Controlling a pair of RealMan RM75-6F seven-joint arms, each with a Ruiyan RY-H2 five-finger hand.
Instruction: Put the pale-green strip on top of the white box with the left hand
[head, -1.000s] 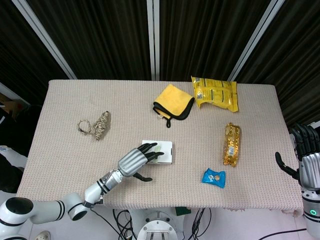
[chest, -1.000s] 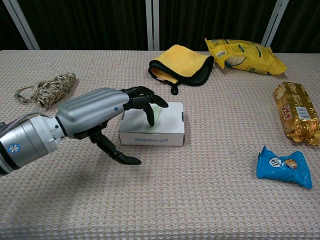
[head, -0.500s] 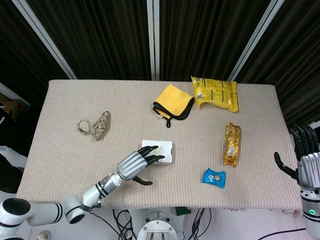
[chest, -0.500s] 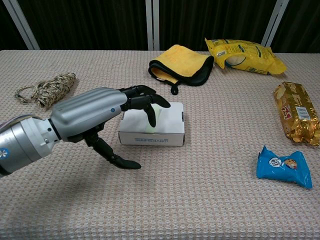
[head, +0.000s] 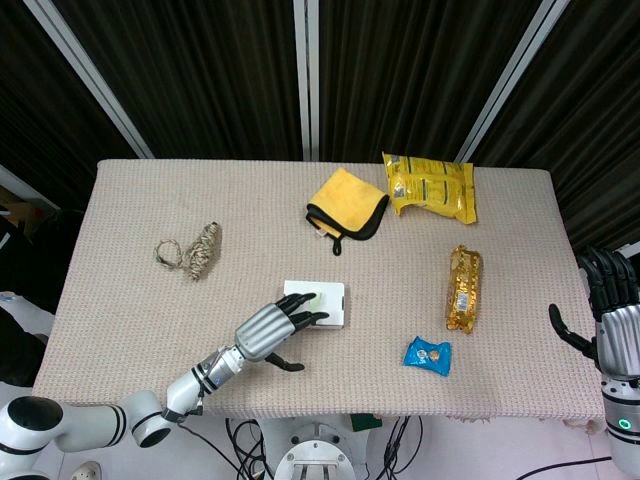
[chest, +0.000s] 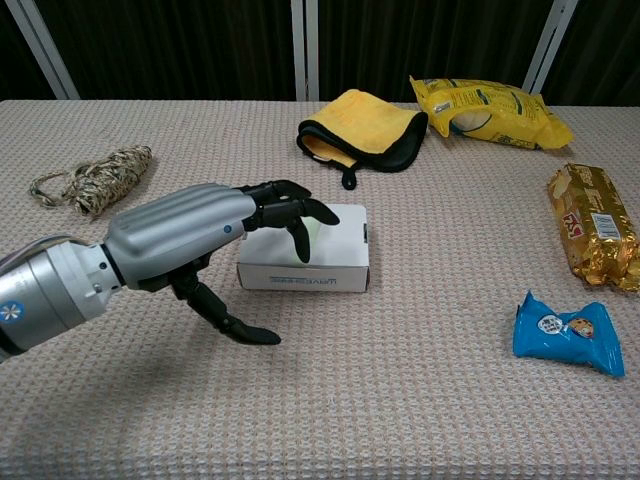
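Observation:
The white box (head: 333, 304) (chest: 338, 252) lies near the table's front middle. The pale-green strip (head: 315, 298) (chest: 314, 231) rests on the box's top, at its middle, mostly hidden under my fingers. My left hand (head: 271, 329) (chest: 195, 238) hovers at the box's left side, its dark fingers (chest: 292, 214) arched over the strip and its thumb spread far apart over the cloth in front. Nothing is pinched between thumb and fingers. My right hand (head: 610, 312) stands at the far right past the table edge, fingers apart and empty; the chest view does not show it.
A yellow cloth (head: 345, 203) (chest: 360, 126) and a yellow snack bag (head: 430, 186) (chest: 487, 111) lie at the back. A gold packet (head: 464, 288) (chest: 592, 224) and a blue packet (head: 427, 355) (chest: 565, 334) lie to the right. A twine bundle (head: 193, 250) (chest: 93, 178) sits at the left.
My left hand has drawn back a little from the box towards the front left. The strip stays on the box top. The right hand has not moved.

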